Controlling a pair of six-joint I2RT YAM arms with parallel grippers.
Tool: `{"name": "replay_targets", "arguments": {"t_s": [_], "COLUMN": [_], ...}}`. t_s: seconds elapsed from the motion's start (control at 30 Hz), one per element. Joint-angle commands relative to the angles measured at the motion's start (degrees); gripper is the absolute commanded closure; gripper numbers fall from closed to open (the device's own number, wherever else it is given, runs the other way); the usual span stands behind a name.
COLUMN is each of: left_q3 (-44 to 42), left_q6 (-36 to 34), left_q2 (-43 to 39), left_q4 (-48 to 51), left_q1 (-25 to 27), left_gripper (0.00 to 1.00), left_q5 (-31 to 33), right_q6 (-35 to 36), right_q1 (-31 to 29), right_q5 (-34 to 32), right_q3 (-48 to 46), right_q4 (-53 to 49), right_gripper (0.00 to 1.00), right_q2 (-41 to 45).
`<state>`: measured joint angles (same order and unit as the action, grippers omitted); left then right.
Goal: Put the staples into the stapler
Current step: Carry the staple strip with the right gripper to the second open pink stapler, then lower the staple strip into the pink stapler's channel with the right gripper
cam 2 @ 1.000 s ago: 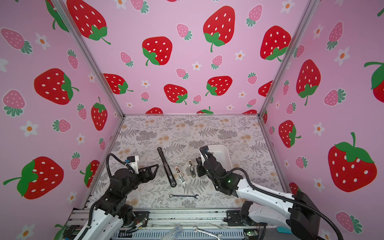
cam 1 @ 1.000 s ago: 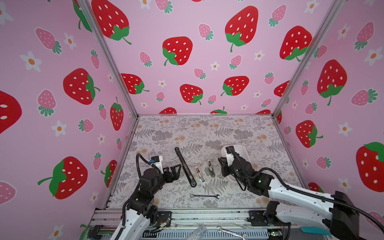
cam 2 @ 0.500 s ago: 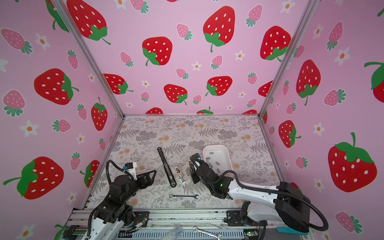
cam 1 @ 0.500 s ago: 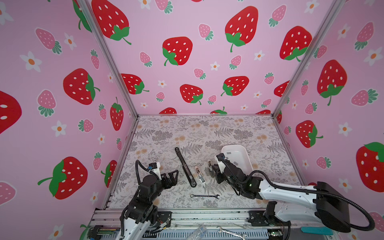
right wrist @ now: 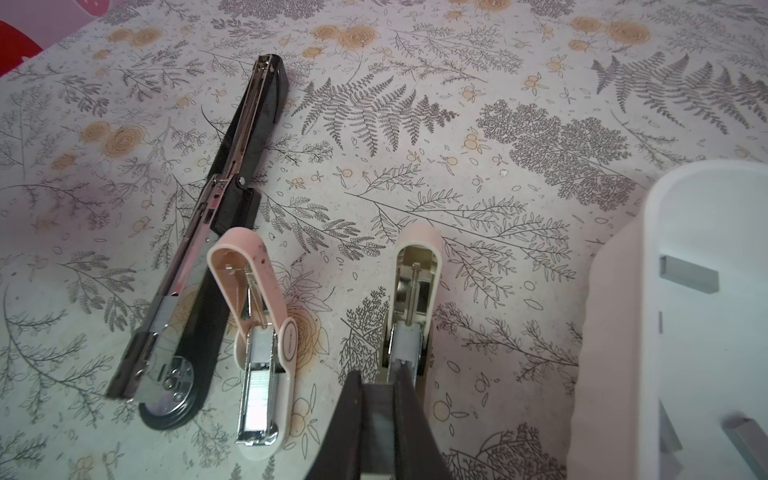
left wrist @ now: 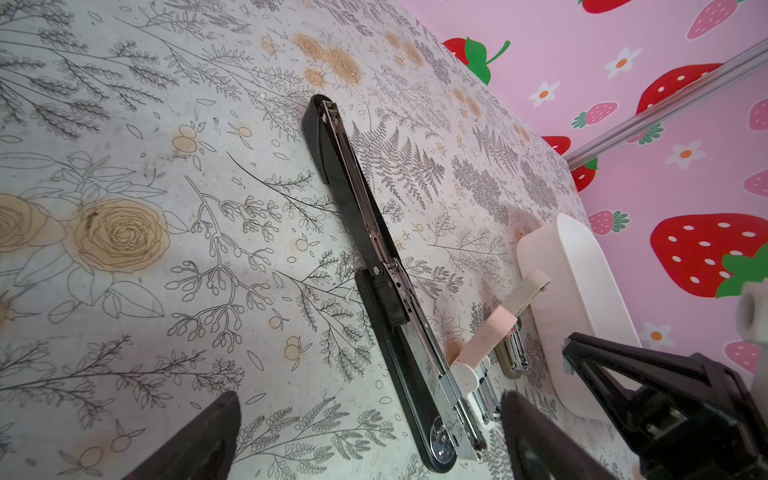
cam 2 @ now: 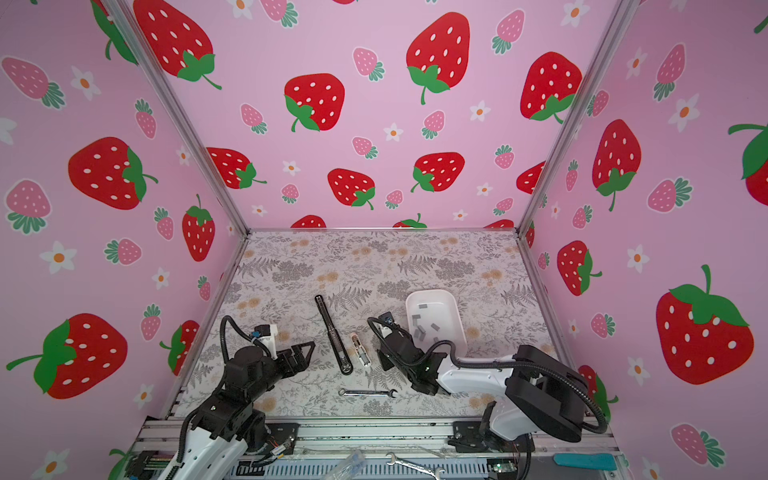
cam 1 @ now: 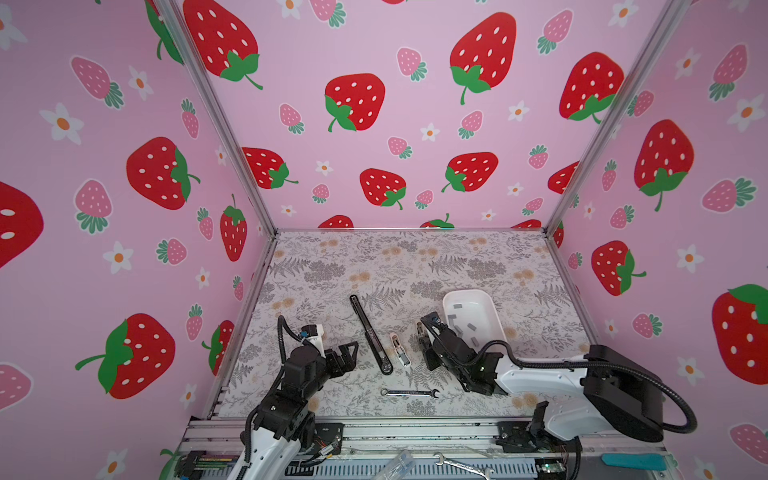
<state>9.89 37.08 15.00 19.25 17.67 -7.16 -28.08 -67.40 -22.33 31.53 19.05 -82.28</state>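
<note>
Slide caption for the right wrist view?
Shut right gripper at an open mini stapler, with a second mini stapler and long black stapler one side, white tray of staples the other.

Both top views look down from high in front over the whole surface (cam 1: 415,257). Each wrist camera sits low and near it; both share the long black stapler (left wrist: 380,297) and white tray (left wrist: 582,299).

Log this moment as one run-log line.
left fingers: open, near black stapler | right fingers: shut at mini stapler beside white tray, grip contents unclear | staples: loose in tray
</note>
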Motion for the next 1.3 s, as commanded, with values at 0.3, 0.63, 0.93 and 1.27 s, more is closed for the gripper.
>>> {"name": "replay_targets", "arguments": {"t_s": [0.3, 0.63, 0.93, 1.27], "left_q3": [0.48, 0.43, 0.41, 0.4], "left_q6": [-0.48, -0.43, -0.43, -0.43], "left_q2": [-0.94, -0.86, -0.87, -0.88], "left_q4": [-1.29, -1.4, -1.45, -1.46], "left_q1": [0.35, 0.43, 0.45, 0.48], "left_gripper": [0.01, 0.01, 0.01, 0.01], "left_q5": [-0.36, -0.37, -0.39, -0.32], "right_q6": [-2.24, -2.16, -3.18, -4.16], "right_q1": [-0.37, -0.37, -0.37, -0.37], "right_q5": [-2.17, -2.87, -3.38, -4.66], "right_q3": [1.88, 1.81, 2.13, 2.67], "right_q4": [2.27, 3.45, 3.32, 2.71], "right_gripper": [0.91, 0.91, 0.91, 0.92], "right_q2": [-4.01, -5.83, -6.99, -8.27]}}
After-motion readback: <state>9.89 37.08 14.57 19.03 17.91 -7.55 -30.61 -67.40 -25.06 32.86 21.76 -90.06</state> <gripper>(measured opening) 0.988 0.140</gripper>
